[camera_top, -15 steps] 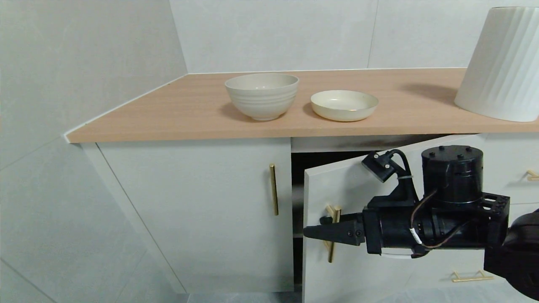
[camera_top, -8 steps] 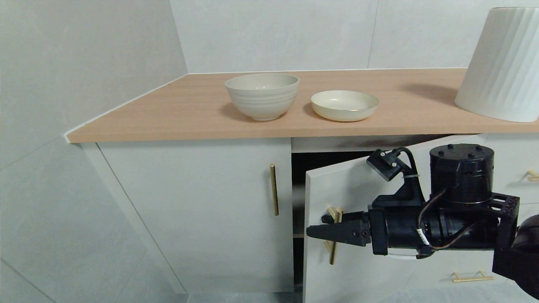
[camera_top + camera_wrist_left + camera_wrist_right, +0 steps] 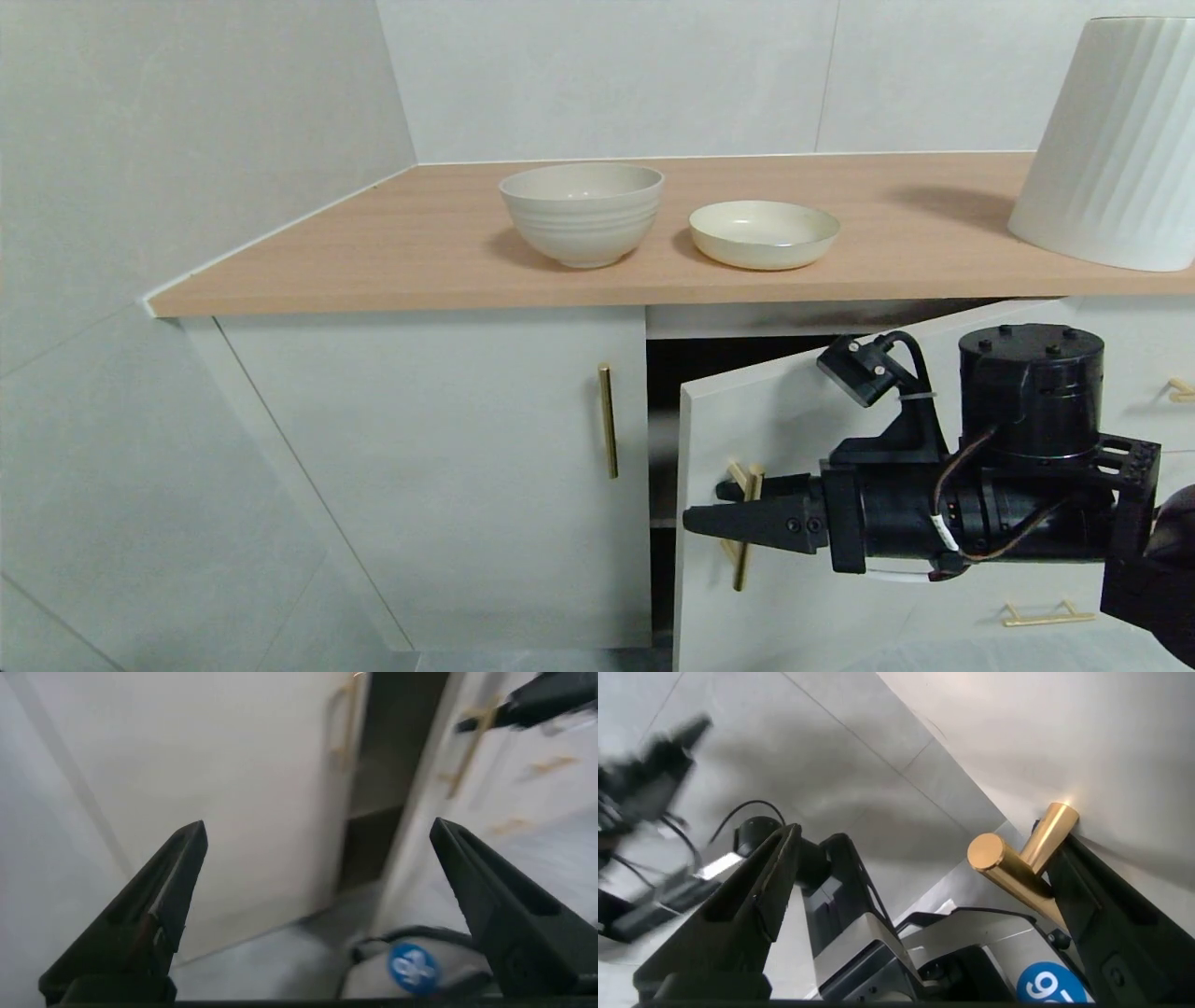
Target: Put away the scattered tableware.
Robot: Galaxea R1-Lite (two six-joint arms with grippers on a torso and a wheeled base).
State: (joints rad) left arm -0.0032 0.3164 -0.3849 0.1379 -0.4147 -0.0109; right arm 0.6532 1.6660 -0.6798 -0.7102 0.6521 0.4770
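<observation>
A ribbed cream bowl (image 3: 581, 213) and a shallow cream plate (image 3: 764, 233) stand side by side on the wooden counter (image 3: 373, 261). Below them, the right cabinet door (image 3: 775, 597) hangs partly open. My right gripper (image 3: 714, 504) is at its gold handle (image 3: 744, 523). In the right wrist view the handle (image 3: 1022, 854) lies between the spread fingers of the right gripper (image 3: 920, 915), close against one finger, so the gripper is open. My left gripper (image 3: 318, 915) is open and holds nothing, low down and facing the dark gap of the cabinet (image 3: 374, 793).
A tall white ribbed shade (image 3: 1111, 140) stands at the counter's right end. The left cabinet door is closed, with a vertical gold handle (image 3: 607, 420). Drawers with gold pulls (image 3: 1046, 613) sit to the right. Tiled walls close in the left side and back.
The right gripper has drawn slightly to the right with the handle, and the cabinet door has swung a little further open. Bowl and plate have not moved.
</observation>
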